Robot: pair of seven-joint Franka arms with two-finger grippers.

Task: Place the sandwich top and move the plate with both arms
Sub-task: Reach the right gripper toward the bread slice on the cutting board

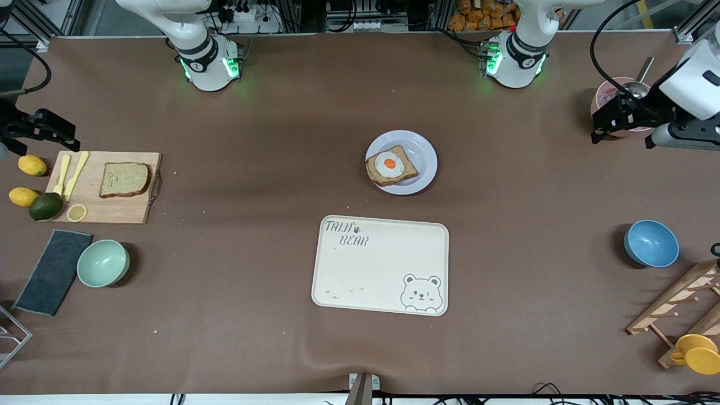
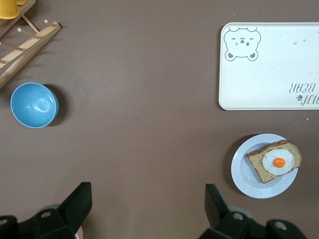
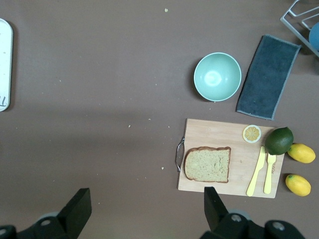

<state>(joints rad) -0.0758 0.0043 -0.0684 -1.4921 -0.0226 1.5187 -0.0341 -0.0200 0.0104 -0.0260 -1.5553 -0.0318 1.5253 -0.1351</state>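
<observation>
Step one pending: sandwich top (image 1: 125, 179) lies mid-left on cutting board (image 1: 121, 211), plate (image 1: 423, 147) centre; your left gripper (image 1: 601, 134) and right gripper (image 1: 42, 132) hang spread, so reach bread first.

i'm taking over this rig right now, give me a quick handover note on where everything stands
Left end effector: open, holding nothing, up over the pink bowl at the left arm's end of the table.
Right end effector: open, holding nothing, up over the table's edge at the right arm's end, by the cutting board.
Sandwich top: lying flat on the board, untouched.
Plate: mid-table, farther from the front camera than the tray, carrying the egg slice.
Done: nothing yet.
Left: pick up the top, set it on the egg slice, then move the plate with both arms.
</observation>
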